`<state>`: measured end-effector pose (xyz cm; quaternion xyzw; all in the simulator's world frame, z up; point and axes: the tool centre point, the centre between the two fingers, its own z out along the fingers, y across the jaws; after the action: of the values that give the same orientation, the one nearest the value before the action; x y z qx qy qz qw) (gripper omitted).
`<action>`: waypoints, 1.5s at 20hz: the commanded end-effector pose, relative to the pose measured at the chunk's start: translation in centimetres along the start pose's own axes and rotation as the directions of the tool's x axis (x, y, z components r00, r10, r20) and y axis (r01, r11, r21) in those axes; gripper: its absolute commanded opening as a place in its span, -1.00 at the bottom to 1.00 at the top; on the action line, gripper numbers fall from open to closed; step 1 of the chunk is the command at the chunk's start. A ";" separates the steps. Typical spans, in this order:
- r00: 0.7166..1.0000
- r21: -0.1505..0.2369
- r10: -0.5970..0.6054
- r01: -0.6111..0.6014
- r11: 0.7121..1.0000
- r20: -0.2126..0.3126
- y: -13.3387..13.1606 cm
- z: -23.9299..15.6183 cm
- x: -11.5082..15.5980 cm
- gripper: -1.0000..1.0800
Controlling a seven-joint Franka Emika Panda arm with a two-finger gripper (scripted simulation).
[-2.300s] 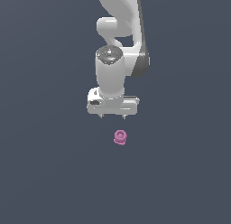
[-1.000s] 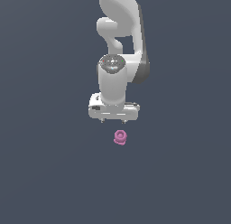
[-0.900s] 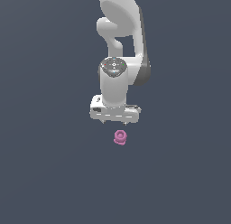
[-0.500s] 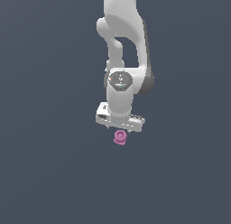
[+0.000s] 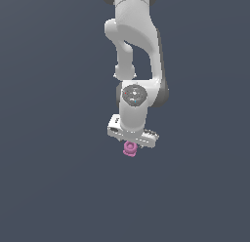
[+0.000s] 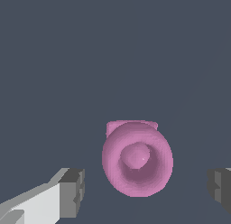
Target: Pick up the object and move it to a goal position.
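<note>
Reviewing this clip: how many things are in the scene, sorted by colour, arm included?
Pink: 1, the small ringed object
White and grey: 1, the arm with its gripper, fingers apart on either side of the object
Total: 2

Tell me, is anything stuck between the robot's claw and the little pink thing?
No, nothing visible is. In the wrist view the pink knobbly piece sits in the open gap of the gripper, with bare grey floor on either side of it and both fingers apart from it.
</note>
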<state>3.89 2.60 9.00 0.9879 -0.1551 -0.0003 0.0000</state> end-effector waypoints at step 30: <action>1.000 0.000 0.005 -0.005 1.000 -0.001 0.0 5.0 0.0 -1.00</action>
<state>3.92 2.63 3.97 0.9876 -0.1573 -0.0001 0.0000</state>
